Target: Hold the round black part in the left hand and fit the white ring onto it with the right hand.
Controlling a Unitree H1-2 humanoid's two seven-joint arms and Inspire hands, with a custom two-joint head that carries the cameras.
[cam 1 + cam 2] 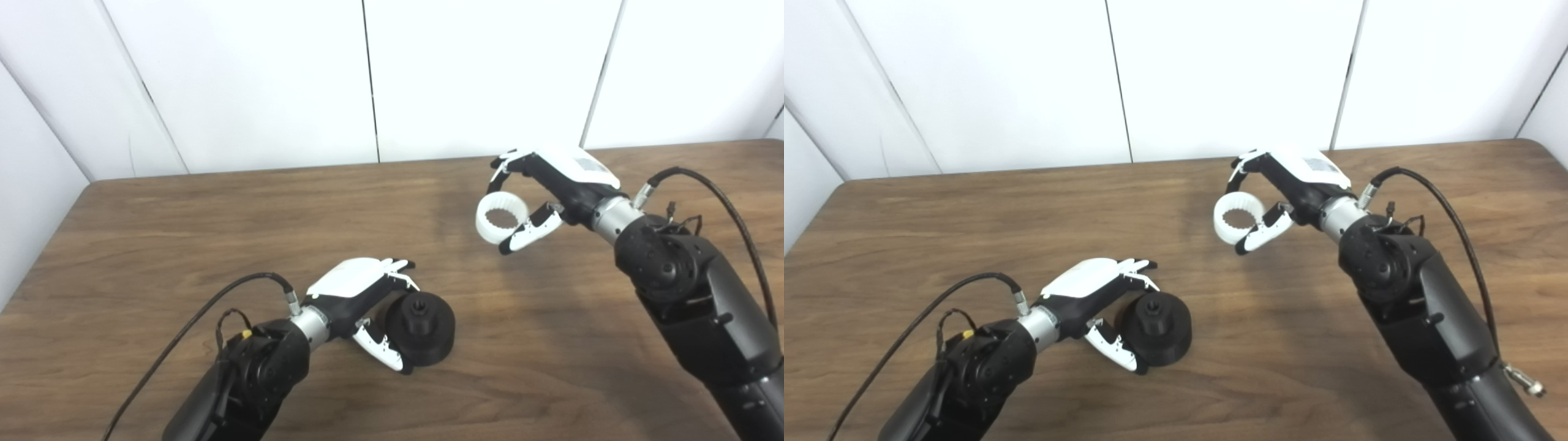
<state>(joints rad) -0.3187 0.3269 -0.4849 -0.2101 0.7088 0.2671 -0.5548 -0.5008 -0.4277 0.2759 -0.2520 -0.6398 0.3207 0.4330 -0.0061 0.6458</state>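
Gripping ring (501,217), right hand (547,187) hovers above tabletop (184,233). Black part (421,328) rests on tabletop, left hand (361,300) cupping its left side, grip unclear. Part lies at seven o'clock from ring, well apart; hub faces up.

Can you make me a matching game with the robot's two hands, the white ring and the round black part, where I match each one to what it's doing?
Things:
1. left hand
2. right hand
3. white ring
4. round black part

What it's doing:
A. sits low near the front of the table, with a little knob sticking up in its middle
B. holds the white thing up in the air
C. is pinched between fingers and thumb, hole open toward us
D. wraps around the side of the black thing

Pairs: 1-D, 2-B, 3-C, 4-A
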